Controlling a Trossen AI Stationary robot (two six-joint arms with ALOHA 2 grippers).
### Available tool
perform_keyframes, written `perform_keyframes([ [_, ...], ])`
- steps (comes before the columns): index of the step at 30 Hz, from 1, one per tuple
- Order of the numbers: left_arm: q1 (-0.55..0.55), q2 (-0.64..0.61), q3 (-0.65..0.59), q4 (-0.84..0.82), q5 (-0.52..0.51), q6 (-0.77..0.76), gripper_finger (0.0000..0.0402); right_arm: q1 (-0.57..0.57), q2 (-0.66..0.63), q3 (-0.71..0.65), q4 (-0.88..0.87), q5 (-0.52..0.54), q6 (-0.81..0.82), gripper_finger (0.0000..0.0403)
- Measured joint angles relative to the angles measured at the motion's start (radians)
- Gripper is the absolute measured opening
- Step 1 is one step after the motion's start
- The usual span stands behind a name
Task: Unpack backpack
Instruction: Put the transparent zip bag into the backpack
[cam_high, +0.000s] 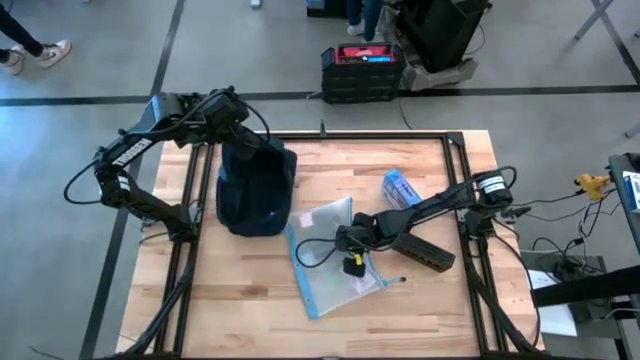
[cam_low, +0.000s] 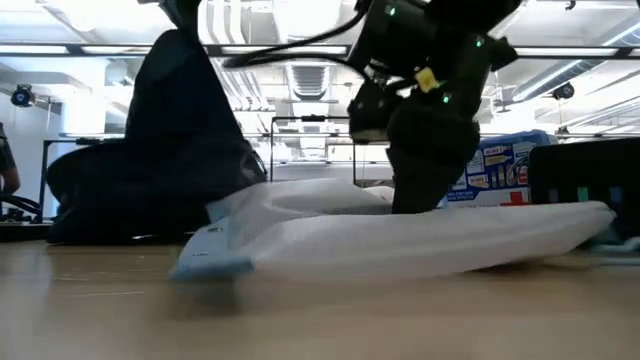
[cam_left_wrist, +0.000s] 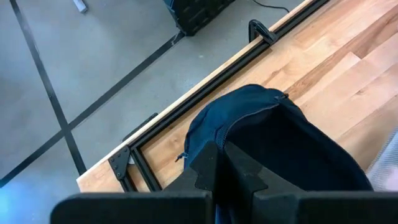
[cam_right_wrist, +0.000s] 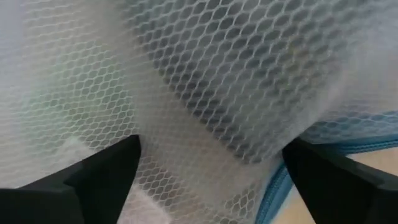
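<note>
The dark navy backpack (cam_high: 255, 185) stands at the table's far left, its bottom on the wood, drawn up tall in the low view (cam_low: 170, 150). My left gripper (cam_high: 237, 135) is shut on its top. A clear mesh zip bag with a blue zip edge (cam_high: 335, 262) lies flat at the table's middle. My right gripper (cam_high: 350, 243) points down over this bag, open, one finger (cam_right_wrist: 112, 165) on each side of the mesh (cam_right_wrist: 211, 81). In the low view it comes down on the bag's top face (cam_low: 415, 195). My left gripper pinches a fold of the backpack's top edge (cam_left_wrist: 214, 140) between its two shut fingers, slanting down from the far left. The backpack hangs upright below them with its bottom on the table. My right gripper's open fingertips are at the zip bag's top face; whether they touch it I cannot tell.
A blue printed packet (cam_high: 400, 187) lies to the far right of the zip bag, and a flat black object (cam_high: 425, 250) lies under my right arm. A black cable (cam_high: 310, 250) loops over the bag. A black box with a red top (cam_high: 362, 65) stands on the floor beyond the far edge.
</note>
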Motion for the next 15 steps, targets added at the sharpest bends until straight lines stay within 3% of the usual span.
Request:
perform_keyframes([
  [4, 0.0, 0.0, 0.0, 0.0, 0.0, 0.007, 0.0, 0.0, 0.012, -0.001, -0.002, 0.005, -0.004, 0.0242],
  [10, 0.0, 0.0, -0.003, -0.001, 0.002, 0.007, 0.0, 0.001, -0.005, -0.003, -0.006, 0.0, -0.056, 0.0034],
  [15, 0.0, 0.0, -0.004, -0.001, 0.002, 0.007, 0.0, 0.008, -0.057, -0.008, -0.036, -0.015, -0.069, 0.0004],
])
